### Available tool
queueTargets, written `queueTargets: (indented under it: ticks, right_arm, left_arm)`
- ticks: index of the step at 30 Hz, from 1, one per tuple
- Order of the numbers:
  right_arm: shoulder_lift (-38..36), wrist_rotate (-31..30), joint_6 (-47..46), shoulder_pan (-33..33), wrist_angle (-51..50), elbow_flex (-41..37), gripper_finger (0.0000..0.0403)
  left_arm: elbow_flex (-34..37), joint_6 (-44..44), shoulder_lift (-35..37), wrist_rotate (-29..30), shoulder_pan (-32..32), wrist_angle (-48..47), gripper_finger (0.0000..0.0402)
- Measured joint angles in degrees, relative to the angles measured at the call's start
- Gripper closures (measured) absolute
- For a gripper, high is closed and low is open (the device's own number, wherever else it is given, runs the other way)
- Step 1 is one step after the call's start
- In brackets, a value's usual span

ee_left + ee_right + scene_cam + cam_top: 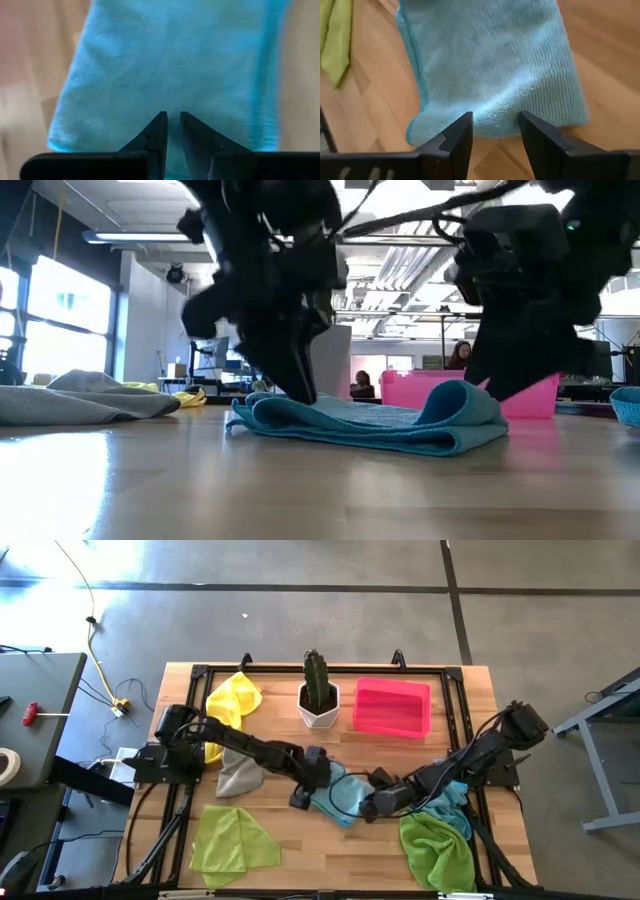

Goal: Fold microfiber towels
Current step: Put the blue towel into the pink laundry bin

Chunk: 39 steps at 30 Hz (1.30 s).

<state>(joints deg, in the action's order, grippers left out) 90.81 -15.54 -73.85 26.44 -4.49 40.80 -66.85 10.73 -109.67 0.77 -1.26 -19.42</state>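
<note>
A light blue microfiber towel [340, 795] lies folded over at the table's middle, and its right end stands up in a rounded fold [462, 405]. My left gripper [300, 796] points steeply down at the towel's left end [262, 412]. Its fingers [159, 131] are a narrow gap apart with blue cloth seen between them. My right gripper [375, 806] is open at the towel's right end, and its fingers [460, 135] stand either side of the folded edge [495, 122]. Yellow [232, 700], grey [240, 776], lime green [235, 840] and another light blue towel [452, 802] lie around. My left gripper comes down from above onto the blue towel's left end [300, 402]. Its tips stand right at the cloth in the low view, but I cannot tell whether they touch it. My right gripper shows no contact with the towel.
A pink tray [392, 706] and a potted cactus [319, 698] stand at the far side. A second lime green towel [436, 852] lies near the right front corner. Bare wood shows between the blue towel and the near edge.
</note>
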Motion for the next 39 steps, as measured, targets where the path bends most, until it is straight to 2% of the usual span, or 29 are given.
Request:
queueTargets:
  ticks: [6, 12, 15, 18, 22, 26, 32, 39]
  right_arm:
    - [0.0, -0.5, 0.9, -1.5, -0.2, -2.3, 0.0247]
    - [0.0, -2.9, 18.2, -7.2, -0.9, -2.3, 0.0247]
    - [0.0, -4.5, 25.7, -10.6, -0.7, -2.3, 0.0247]
    - [-0.8, -1.6, 27.8, -13.3, -0.8, -2.3, 0.0247]
    - [-4.1, 4.6, 25.9, -13.4, -0.9, -2.3, 0.0247]
    - [-6.7, 11.5, 19.6, -11.7, -0.8, -2.2, 0.0247]
    - [-6.4, 12.0, 9.9, -8.2, -1.3, -2.2, 0.0216]
    - [-3.1, 9.6, 2.4, -6.5, -1.9, -2.2, 0.018]
  left_arm:
    - [3.5, -8.5, 0.0, -0.2, -0.6, 0.2, 0.0362]
    - [5.0, -23.6, 0.1, 1.6, -4.6, 3.3, 0.0363]
    - [5.2, -26.6, -0.2, 2.3, -7.1, 6.8, 0.0363]
    - [5.3, -27.0, -0.3, 4.1, -9.3, 9.4, 0.0363]
    - [4.9, -26.3, -0.1, 9.5, -10.9, 8.7, 0.0363]
    - [4.6, -24.3, 1.0, 11.5, -11.3, 9.3, 0.0363]
    - [4.7, -24.0, 1.8, 11.4, -11.3, 6.7, 0.0363]
    - [5.1, -24.0, 1.8, 10.4, -11.3, 4.0, 0.0363]
